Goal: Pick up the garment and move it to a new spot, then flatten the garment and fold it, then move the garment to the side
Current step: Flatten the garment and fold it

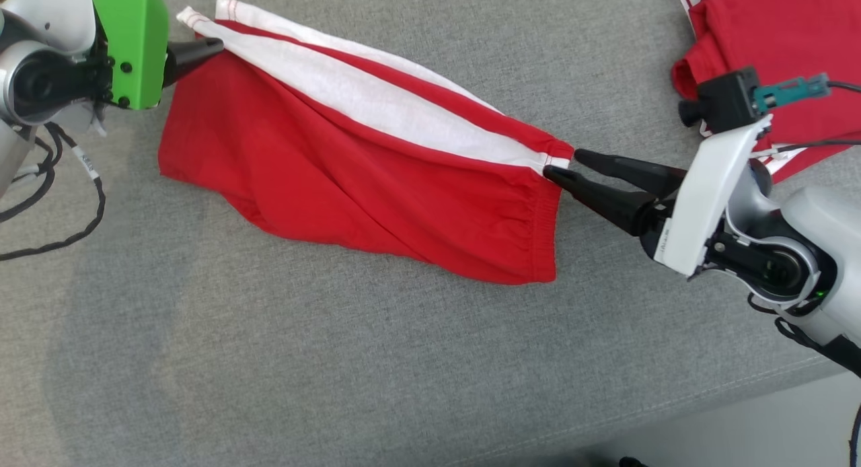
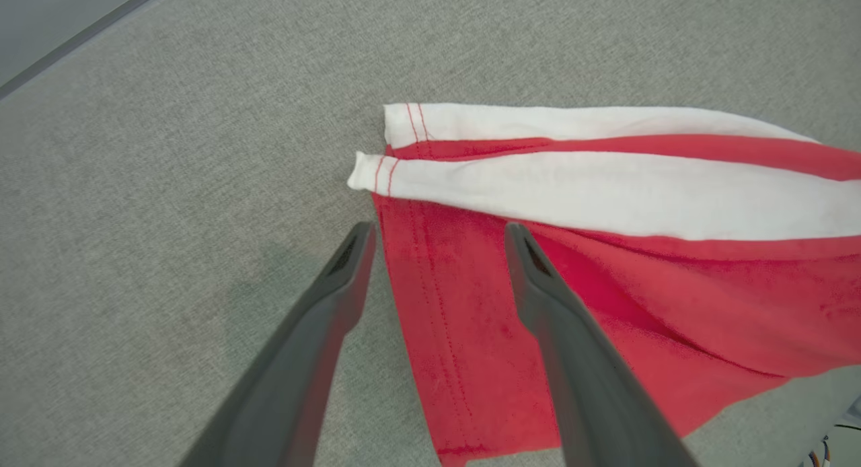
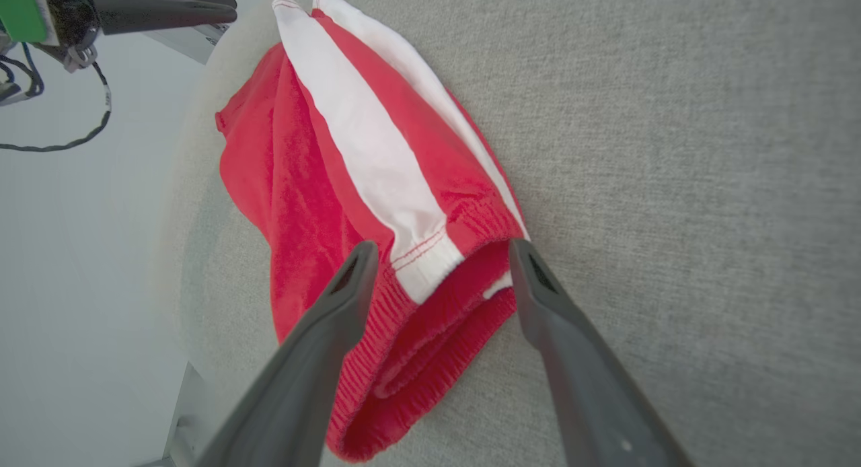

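Note:
The garment (image 1: 350, 177), red shorts with white side stripes, lies stretched out flat on the grey cushion. My left gripper (image 1: 214, 46) is at its upper left hem end. In the left wrist view that gripper (image 2: 438, 233) stands open, its fingers straddling the red hem of the garment (image 2: 605, 204) without pinching it. My right gripper (image 1: 564, 164) is open at the elastic waistband end. In the right wrist view its fingers (image 3: 441, 246) spread on either side of the waistband of the garment (image 3: 350, 157), and the left gripper (image 3: 229, 6) shows far off at the top left.
A second red garment (image 1: 773, 43) lies at the top right corner. The grey cushion surface (image 1: 336, 359) stretches wide in front of the shorts, and its front edge (image 1: 740, 393) runs along the lower right. Black cables (image 1: 60, 184) hang by the left arm.

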